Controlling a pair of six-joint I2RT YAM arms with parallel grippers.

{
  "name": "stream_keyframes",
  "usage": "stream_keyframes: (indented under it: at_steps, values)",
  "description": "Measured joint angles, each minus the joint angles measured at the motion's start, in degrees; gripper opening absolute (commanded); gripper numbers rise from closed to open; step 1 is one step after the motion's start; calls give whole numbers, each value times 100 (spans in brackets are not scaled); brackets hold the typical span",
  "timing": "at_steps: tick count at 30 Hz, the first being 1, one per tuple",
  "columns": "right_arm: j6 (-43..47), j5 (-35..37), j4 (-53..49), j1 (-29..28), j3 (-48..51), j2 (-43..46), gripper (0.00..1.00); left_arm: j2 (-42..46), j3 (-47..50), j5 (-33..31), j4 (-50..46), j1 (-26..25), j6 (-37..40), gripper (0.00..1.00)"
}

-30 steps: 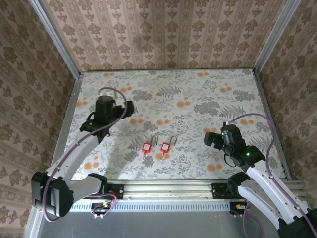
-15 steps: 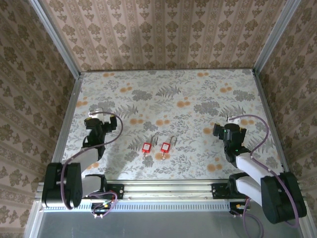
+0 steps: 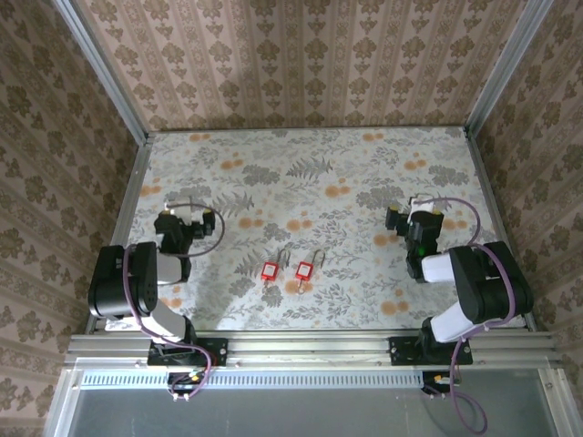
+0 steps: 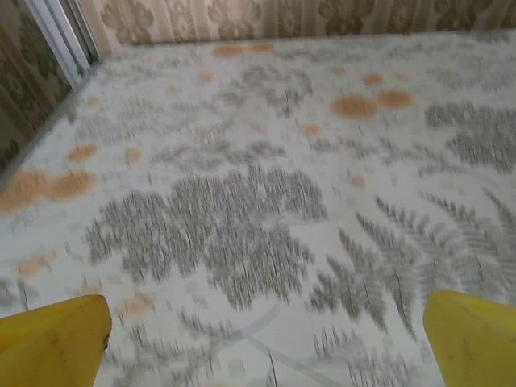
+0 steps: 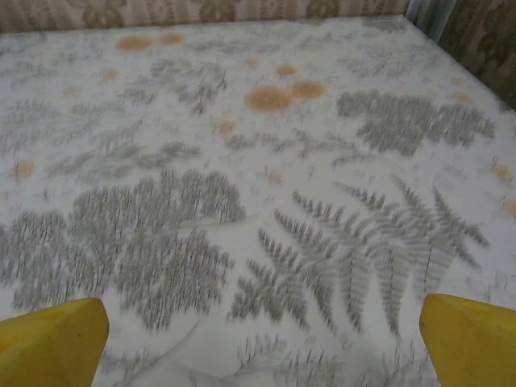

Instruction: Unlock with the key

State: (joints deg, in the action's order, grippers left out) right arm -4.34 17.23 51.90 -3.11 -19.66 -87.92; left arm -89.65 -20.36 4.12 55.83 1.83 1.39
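Between each wrist's yellow fingertips [image 4: 48, 339] showed floral counter [image 3: 364, 173]; left jaws and right jaws gaped fully, holding nothing. Left arm [image 3: 173, 232] sat at 9 o'clock, right arm [image 3: 421, 232] at 3. Left red padlock [image 3: 271, 270] and right red padlock [image 3: 304, 269] lay just beside each other toward 6 o'clock, between the arms, well apart from both.

Small red left padlock [image 3: 271, 270], matching right padlock [image 3: 304, 269] just beside it, both flat, front-centre of floral table [image 3: 364, 164]

Yellow fingers [image 4: 50, 343] wide apart at the bottom corners above a blurred fern-and-flower tablecloth [image 4: 242, 218], patterned wall [image 4: 282, 16] beyond.
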Motion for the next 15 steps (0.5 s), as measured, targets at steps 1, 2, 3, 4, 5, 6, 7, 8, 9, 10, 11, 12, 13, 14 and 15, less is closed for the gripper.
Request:
stream_keyframes:
  at_steps: [1, 2, 3, 4, 5, 6, 7, 8, 9, 10, 11, 12, 13, 14, 15]
  values:
    - [-13, 2, 22, 24, -74, 4, 100, 2, -116, -24, -46, -31, 15, 100]
    - [-17, 0, 17, 31, -122, 11, 100, 9, -184, -24, -59, -59, 22, 100]
    - [-20, -2, 33, 28, -142, 11, 100, 13, -223, -26, -70, -81, 37, 100]
    - [-26, -2, 22, 28, -146, 11, 100, 13, -234, -26, -83, -105, 42, 100]
    - [-31, -2, 9, 28, -144, 11, 100, 13, -234, -26, -136, -116, 44, 100]
    - [-31, -2, -2, 28, -146, 11, 100, 13, -234, -26, -201, -114, 46, 100]
    - [-31, -2, -2, 28, -144, 11, 100, 13, -234, -31, -271, -114, 48, 100]
    - [-31, -2, -4, 28, -146, 11, 100, 13, -232, -35, -315, -114, 57, 100]
    - [-33, -2, -22, 28, -146, 11, 100, 13, -234, -44, -352, -114, 61, 100]
    - [-33, -2, -33, 28, -146, 11, 100, 13, -234, -46, -374, -114, 66, 100]
    - [-33, -2, -46, 28, -146, 11, 100, 13, -234, -46, -385, -114, 72, 100]
    - [-33, -2, -52, 28, -146, 11, 100, 13, -232, -46, -391, -114, 83, 100]
    - [-33, -2, -66, 28, -146, 11, 100, 13, -234, -46, -391, -114, 83, 100]
    - [-33, -2, -74, 28, -146, 11, 100, 13, -234, -46, -391, -114, 83, 100]
    - [-33, -2, -83, 28, -146, 11, 100, 13, -232, -46, -393, -114, 83, 100]
